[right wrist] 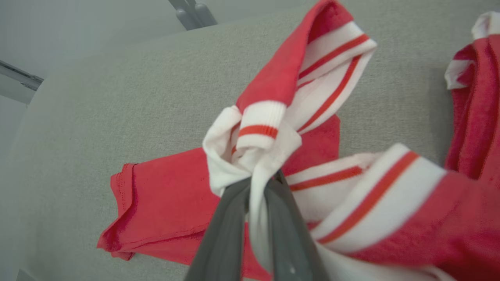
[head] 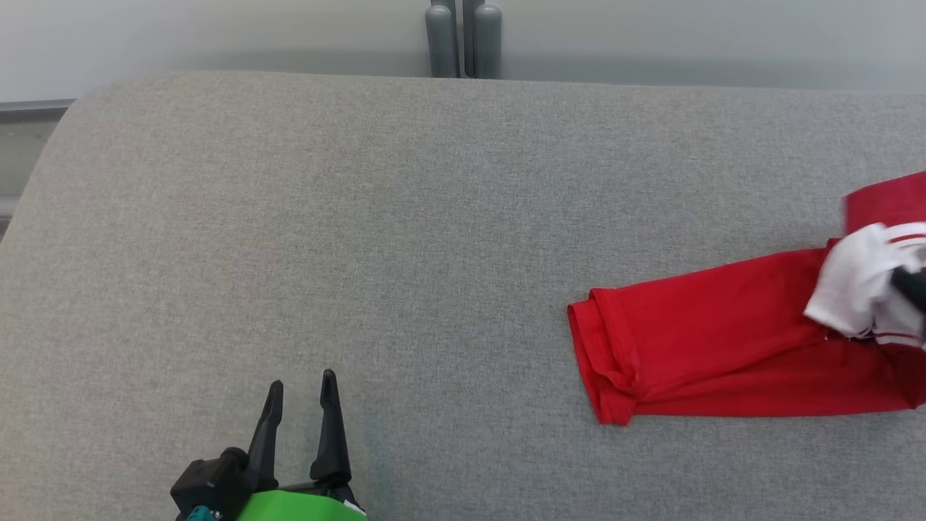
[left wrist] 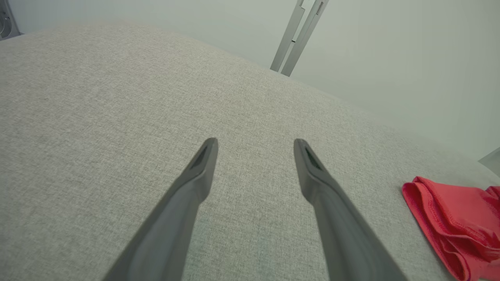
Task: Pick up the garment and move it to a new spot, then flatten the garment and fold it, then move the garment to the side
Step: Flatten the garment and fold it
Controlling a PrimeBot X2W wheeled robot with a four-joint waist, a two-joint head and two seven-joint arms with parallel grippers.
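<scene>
The garment [head: 723,340] is red with white, red-striped trim and lies bunched at the right edge of the grey table [head: 362,217], one red end stretched toward the middle. My right gripper [right wrist: 259,181] is shut on a white bunch of the garment [right wrist: 250,156], pinched between its dark fingers; a dark fingertip [head: 913,284] shows at the right edge of the head view. My left gripper [head: 300,387] stands open over bare table at the lower left, well away from the garment. In the left wrist view the left gripper [left wrist: 256,144] has nothing between its fingers, and the garment's red end [left wrist: 449,218] lies at the right.
The grey fabric-covered table has a rounded far-left corner [head: 79,101]. Two grey posts [head: 463,40] stand behind its far edge against a pale wall. A wide stretch of bare table lies between my left gripper and the garment.
</scene>
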